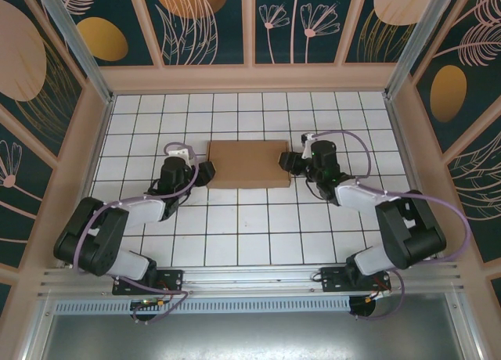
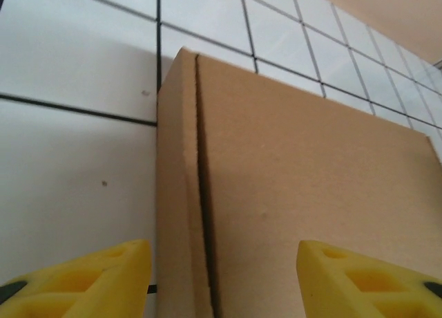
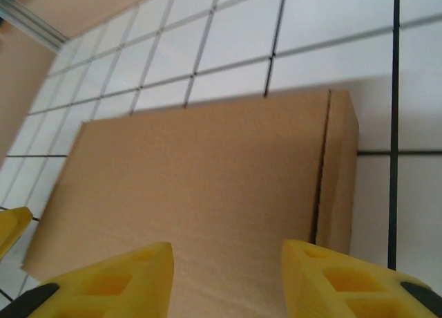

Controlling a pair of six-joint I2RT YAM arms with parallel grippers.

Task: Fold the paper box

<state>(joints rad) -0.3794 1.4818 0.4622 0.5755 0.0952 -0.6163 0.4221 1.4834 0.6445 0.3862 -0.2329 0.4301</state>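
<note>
The paper box (image 1: 249, 163) lies flat between the left pincer (image 1: 205, 171) and right pincer (image 1: 288, 161).

The left arm (image 1: 117, 219) reaches from the lower left of the overhead frame and bends inward, its left tool (image 1: 205, 171) low near the middle and pointing right. The right arm (image 1: 391, 227) mirrors it from the lower right, its right tool (image 1: 288, 163) pointing left. Both tools' yellow fingers (image 2: 103, 276) stand apart, jaws parted.
</note>
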